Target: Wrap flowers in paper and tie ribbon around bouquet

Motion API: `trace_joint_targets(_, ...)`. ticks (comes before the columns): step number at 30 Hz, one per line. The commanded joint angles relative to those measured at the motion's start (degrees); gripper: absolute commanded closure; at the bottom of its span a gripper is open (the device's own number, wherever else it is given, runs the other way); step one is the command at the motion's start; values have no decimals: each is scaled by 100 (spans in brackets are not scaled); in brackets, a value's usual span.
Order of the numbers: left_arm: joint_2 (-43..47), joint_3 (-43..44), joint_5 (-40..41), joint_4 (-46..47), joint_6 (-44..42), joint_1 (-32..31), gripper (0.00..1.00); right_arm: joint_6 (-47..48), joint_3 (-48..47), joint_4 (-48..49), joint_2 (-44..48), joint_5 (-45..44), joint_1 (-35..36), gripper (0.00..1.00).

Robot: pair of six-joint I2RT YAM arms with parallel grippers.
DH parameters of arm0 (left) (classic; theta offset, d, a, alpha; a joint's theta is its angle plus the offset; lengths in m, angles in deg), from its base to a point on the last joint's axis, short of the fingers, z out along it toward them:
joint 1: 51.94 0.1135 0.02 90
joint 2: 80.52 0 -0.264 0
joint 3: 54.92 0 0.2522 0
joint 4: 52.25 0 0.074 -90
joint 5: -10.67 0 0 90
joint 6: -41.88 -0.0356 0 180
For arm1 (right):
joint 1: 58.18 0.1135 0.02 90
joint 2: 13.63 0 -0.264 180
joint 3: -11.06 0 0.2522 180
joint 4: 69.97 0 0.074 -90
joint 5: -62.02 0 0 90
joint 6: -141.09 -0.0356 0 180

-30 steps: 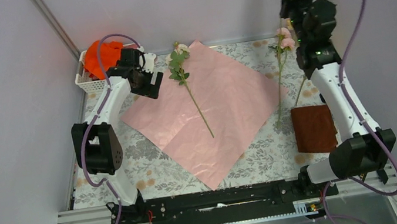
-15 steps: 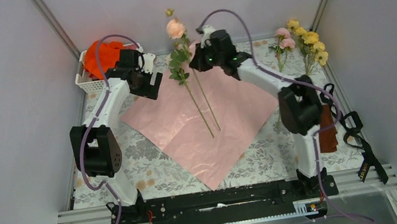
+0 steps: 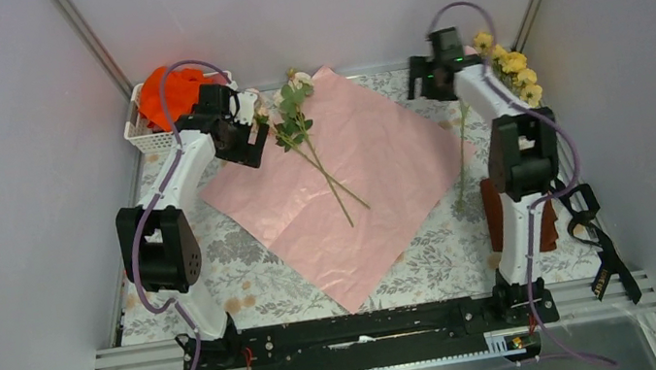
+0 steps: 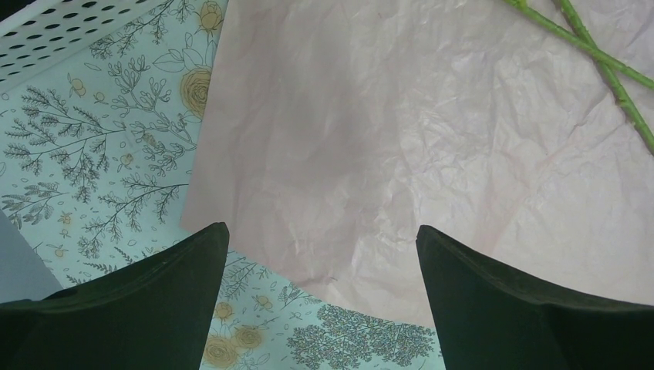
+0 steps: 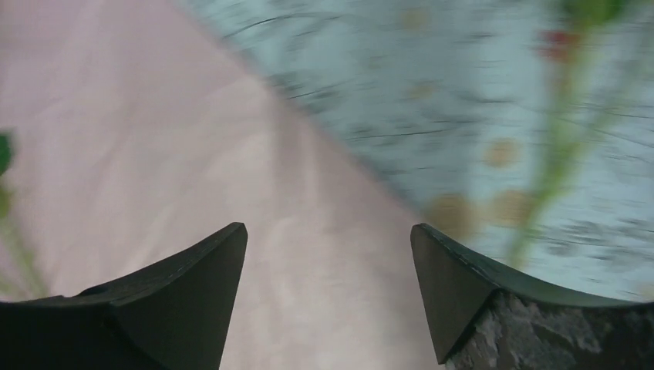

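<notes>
Left jaws: spread wide, empty, over the left corner of the paper (image 4: 370,154), left of frame centre.
Right jaws: apart, nothing between them, upper right by the paper's far edge.
Flowers (image 3: 295,123): two stems crossed on the paper, upper middle.
Flower handling: likely light, with thin springy stems and crushable blooms; best pinched mid-stem.
Paper handling: probably flimsy and quick to crease; best taken by a corner.

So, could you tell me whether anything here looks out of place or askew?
Yes: the two flowers on the paper lie crossed, not parallel, and the ribbon seems to trail off the right edge of the table.
</notes>
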Motion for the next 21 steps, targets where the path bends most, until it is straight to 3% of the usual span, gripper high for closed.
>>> trace_joint_targets(1, 145, -21, 59, 188, -76, 10, 1, 73, -199, -682, -247, -194, -1263, 11)
trace_joint_targets(5, 79, -23, 53, 179, -74, 11, 1, 196, -768, -979, -972, 45, -1747, 17)
trace_joint_targets(12, -98, 40, 80, 180, 55, 8, 1, 339, -1921, -1367, -2016, 504, -1844, 32)
trace_joint_targets(17, -306, 170, 122, 454, 464, 12, 1, 428, -1754, -1457, -2170, -201, -1843, 45)
trace_joint_targets(21, -836, 638, 442, 569, 901, 16, 1, 529, -1541, -1378, -2173, -252, -1843, 53)
